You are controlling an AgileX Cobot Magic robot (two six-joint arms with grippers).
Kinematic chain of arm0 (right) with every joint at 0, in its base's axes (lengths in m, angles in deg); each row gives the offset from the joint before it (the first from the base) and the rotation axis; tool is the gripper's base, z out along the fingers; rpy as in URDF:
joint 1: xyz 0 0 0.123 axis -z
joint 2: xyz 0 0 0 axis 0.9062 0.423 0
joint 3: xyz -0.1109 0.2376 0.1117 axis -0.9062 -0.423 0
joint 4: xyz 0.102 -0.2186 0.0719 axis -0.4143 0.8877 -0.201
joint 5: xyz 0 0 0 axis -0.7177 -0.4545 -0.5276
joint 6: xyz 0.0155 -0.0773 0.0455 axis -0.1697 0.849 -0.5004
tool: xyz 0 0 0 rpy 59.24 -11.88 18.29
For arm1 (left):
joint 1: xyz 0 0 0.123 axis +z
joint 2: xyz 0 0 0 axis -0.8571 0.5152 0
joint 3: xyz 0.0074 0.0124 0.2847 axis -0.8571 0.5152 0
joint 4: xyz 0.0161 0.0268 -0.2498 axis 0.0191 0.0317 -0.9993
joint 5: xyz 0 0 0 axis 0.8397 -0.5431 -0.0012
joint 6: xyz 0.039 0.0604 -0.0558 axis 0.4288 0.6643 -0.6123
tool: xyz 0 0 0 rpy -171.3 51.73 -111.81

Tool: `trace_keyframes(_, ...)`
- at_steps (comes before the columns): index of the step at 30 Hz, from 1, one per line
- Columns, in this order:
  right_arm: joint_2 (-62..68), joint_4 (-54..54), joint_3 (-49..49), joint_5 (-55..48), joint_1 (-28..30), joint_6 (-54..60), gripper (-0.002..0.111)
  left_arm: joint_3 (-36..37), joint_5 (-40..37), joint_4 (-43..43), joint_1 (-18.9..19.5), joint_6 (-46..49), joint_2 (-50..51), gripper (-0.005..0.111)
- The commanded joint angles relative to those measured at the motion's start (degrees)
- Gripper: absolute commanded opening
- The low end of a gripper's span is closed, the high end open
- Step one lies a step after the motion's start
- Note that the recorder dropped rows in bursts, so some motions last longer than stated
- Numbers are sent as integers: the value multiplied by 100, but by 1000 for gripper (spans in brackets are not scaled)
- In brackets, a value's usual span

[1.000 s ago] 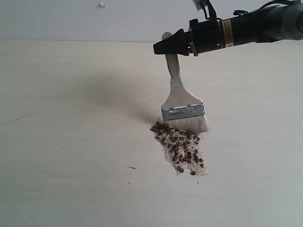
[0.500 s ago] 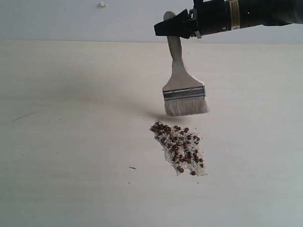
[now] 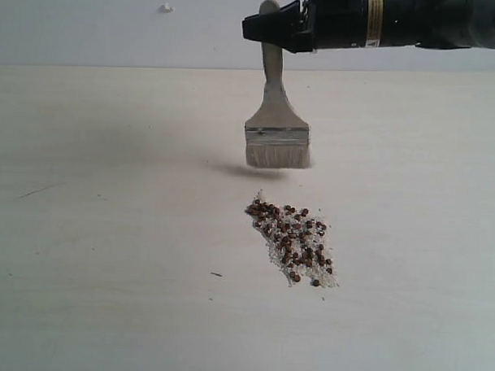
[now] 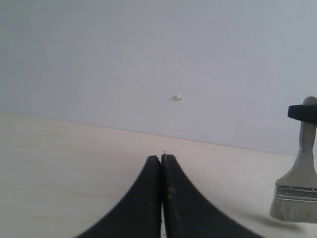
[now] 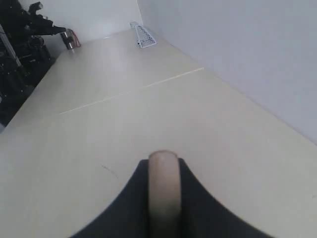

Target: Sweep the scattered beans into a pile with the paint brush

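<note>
The beans lie in a tight reddish-brown pile mixed with pale grit on the light table. The paint brush hangs upright above and behind the pile, its off-white bristles clear of the table and of the beans. My right gripper is shut on the top of its wooden handle. The brush also shows at the edge of the left wrist view. My left gripper is shut with nothing in it and does not show in the exterior view.
A small white bump sits on the back wall. A thin dark mark lies on the table near the pile. Black equipment and a white mesh object stand at the table's far end.
The right gripper has lifted the brush off the far edge of the pile and carried it up and to the left. The beans have stayed in place.
</note>
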Motion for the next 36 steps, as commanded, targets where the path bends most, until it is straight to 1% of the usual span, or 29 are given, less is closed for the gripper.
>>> trace_keyframes(1, 280, -24, 20, 0, -76, 87, 0, 19, -2, -19, 2, 3, -22, 0)
trace_keyframes(7, 355, 343, 20, 0, -76, -577, 0, 19, -2, -19, 2, 3, -22, 0)
trace_keyframes(14, 304, 530, 20, 0, -76, -1523, 0, 19, -2, -19, 2, 3, -22, 0)
trace_keyframes(19, 304, 796, 20, 0, -76, -1807, 0, 19, -2, -19, 2, 3, -22, 0)
trace_keyframes(22, 291, 770, 20, 0, -76, -1785, 0, 19, -2, -19, 2, 3, -22, 0)
trace_keyframes(27, 51, 732, 20, 0, -76, -1192, 0, 19, -2, -19, 2, 3, -22, 0)
trace_keyframes(36, -491, 795, 20, 0, -76, -1107, 0, 19, -2, -19, 2, 3, -22, 0)
